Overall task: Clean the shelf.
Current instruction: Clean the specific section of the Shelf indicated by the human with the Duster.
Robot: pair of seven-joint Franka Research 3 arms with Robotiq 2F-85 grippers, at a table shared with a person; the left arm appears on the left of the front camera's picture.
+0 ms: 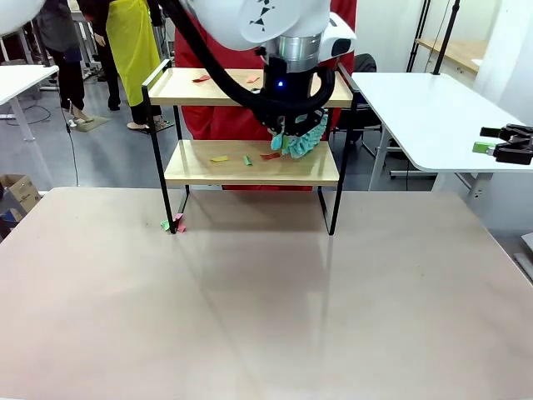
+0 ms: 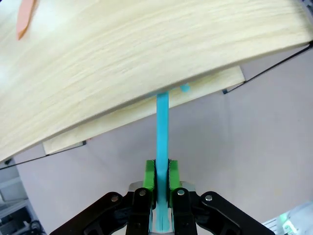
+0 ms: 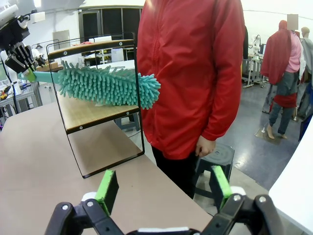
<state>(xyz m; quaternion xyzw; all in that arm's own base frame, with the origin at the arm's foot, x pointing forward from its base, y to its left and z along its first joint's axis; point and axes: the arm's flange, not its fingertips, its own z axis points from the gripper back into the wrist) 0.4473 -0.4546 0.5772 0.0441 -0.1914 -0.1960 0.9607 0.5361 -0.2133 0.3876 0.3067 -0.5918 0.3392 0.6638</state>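
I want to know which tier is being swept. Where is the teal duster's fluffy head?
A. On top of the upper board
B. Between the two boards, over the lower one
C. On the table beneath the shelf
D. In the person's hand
B: the left gripper, shut on the handle, holds the duster so that its head sits between the two boards of the shelf, just above the lower one.
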